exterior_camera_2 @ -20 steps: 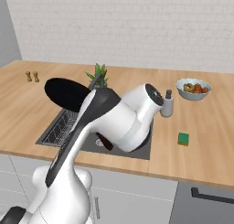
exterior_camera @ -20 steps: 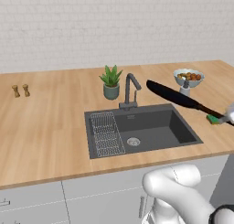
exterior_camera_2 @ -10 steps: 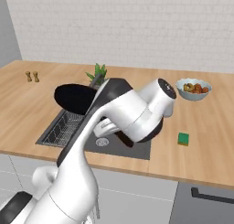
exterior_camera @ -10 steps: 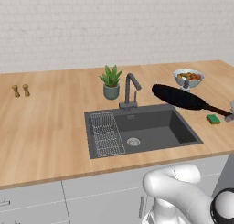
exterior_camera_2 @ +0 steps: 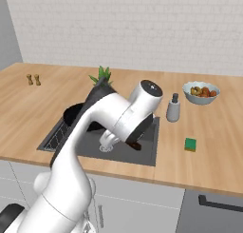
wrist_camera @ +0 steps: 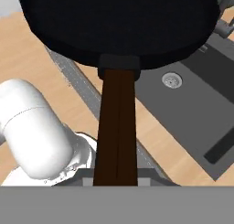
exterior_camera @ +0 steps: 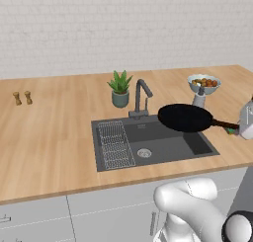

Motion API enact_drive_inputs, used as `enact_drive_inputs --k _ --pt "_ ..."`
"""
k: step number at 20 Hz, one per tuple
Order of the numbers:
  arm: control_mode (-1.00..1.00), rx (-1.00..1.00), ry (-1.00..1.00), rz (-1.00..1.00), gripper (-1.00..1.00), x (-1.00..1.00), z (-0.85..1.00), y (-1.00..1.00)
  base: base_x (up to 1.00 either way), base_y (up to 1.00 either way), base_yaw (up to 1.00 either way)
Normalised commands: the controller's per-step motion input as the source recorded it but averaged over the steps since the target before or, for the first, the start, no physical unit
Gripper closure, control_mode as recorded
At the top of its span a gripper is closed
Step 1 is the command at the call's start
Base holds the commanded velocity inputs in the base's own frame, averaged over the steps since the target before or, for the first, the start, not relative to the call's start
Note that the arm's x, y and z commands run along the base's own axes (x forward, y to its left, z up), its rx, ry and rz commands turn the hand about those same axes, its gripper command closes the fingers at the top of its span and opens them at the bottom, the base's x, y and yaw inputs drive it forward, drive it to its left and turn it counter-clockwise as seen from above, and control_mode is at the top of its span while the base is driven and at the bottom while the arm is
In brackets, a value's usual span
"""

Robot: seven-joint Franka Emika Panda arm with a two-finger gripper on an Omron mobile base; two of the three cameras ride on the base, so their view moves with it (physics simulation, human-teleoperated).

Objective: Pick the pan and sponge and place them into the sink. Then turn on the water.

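The black pan [exterior_camera: 185,117] hangs level over the right half of the dark sink [exterior_camera: 114,159]. Its thin handle [exterior_camera: 226,124] runs right into my gripper [exterior_camera: 245,121], which is shut on it. In the hand view the pan [wrist_camera: 119,22] spreads across the top, and the handle [wrist_camera: 117,127] runs down between my fingers, with the sink drain [wrist_camera: 172,80] below it. In the right base view my arm hides most of the pan [exterior_camera_2: 72,114]. The green sponge [exterior_camera_2: 190,144] lies on the counter right of the sink [exterior_camera_2: 148,157]. The faucet [exterior_camera: 141,95] shows no water.
A potted plant [exterior_camera: 120,88] stands behind the sink beside the faucet. A bowl of fruit [exterior_camera: 203,83] and a grey dispenser [exterior_camera_2: 173,108] stand at the back right. Two small shakers [exterior_camera: 22,98] are far left. A wire rack [exterior_camera: 114,144] fills the sink's left part.
The pan has come down and slightly left over the sink, and has levelled from a tilt. The gripper has stayed shut on its handle.
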Motion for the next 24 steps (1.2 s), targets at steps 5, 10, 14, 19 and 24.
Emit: enact_drive_inputs --k 5,10,14,19,24 --pt "-1.0 -0.13 0.0 0.01 1.0 0.18 -0.32 -0.19 0.0 0.0 0.0" --pt "-1.0 0.0 -0.07 0.05 1.0 0.25 -0.31 -0.19 0.0 0.0 0.0" --pt "-1.0 0.0 -0.01 0.14 1.0 0.64 -0.28 0.0 0.0 0.0 0.0" --pt "-1.0 -0.03 0.0 0.16 1.0 0.72 -0.27 0.0 0.0 0.0 0.0" --pt "-1.0 0.0 0.0 0.13 1.0 0.54 -0.42 0.0 0.0 0.0 0.0"
